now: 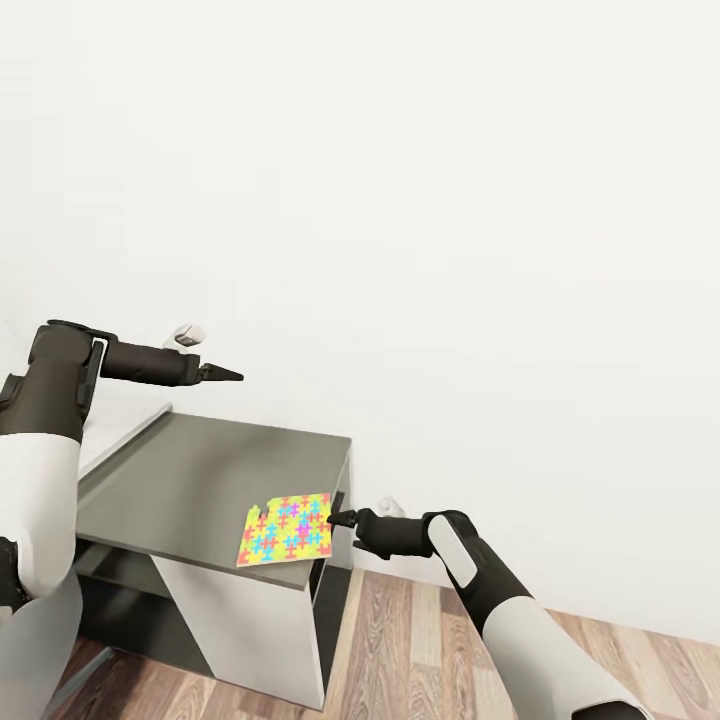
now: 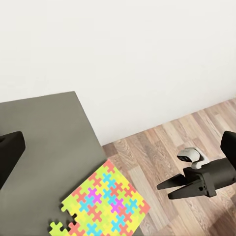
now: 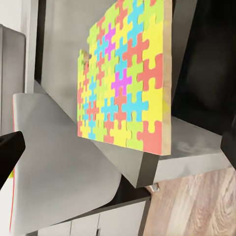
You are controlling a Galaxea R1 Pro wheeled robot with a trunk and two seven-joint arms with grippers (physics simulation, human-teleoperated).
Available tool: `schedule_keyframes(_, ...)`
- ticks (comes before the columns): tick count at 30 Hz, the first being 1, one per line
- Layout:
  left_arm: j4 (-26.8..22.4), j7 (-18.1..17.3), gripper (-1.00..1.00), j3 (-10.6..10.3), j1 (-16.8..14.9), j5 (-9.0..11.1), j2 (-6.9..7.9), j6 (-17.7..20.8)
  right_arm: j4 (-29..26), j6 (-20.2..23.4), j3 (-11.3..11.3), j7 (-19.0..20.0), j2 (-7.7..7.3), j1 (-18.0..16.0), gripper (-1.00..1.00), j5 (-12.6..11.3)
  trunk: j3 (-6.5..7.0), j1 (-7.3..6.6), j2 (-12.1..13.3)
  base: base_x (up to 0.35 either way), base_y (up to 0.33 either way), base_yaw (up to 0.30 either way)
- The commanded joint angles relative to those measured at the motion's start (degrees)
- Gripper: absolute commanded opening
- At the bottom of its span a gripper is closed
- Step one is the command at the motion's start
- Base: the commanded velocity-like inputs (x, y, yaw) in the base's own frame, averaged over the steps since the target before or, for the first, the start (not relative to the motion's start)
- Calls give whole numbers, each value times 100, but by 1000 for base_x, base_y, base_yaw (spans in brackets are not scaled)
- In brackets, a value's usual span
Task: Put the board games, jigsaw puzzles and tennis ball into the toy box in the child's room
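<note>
At the surface [image 1: 190, 480] corner, the jigsaw puzzle [image 1: 286, 528] is overhanging the edge, so I am bringing the released right hand [image 1: 340, 519] level for a pinch; the left hand [image 1: 232, 376], open, is idling.

No legible text, labels, brands, numbers or signs. Jigsaw puzzle [image 1: 287, 529] on table [image 1: 180, 480]: coloured interlocking pattern only, no lettering.
</note>
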Motion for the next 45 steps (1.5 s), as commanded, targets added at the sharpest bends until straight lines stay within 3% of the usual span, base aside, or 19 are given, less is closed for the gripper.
schedule_keyframes(1,-5,-54,100,10,-4,-60,-2,59,-1,14,0,27,-1,-5,100,26,-6,0,-3,9,-9,0)
schedule_keyframes(8,-5,-54,100,11,-4,-63,-2,60,-1,15,0,27,-1,-5,100,26,-6,0,-3,4,-4,0)
schedule_keyframes(37,-5,-54,100,10,-4,-67,-2,80,3,-2,-27,27,-10,-2,100,-14,-527,637,-1166,0,0,0)
schedule_keyframes(45,-5,-54,100,13,-4,-66,-2,90,3,-2,-12,20,8,-2,100,-7,-527,637,-1166,0,0,0)
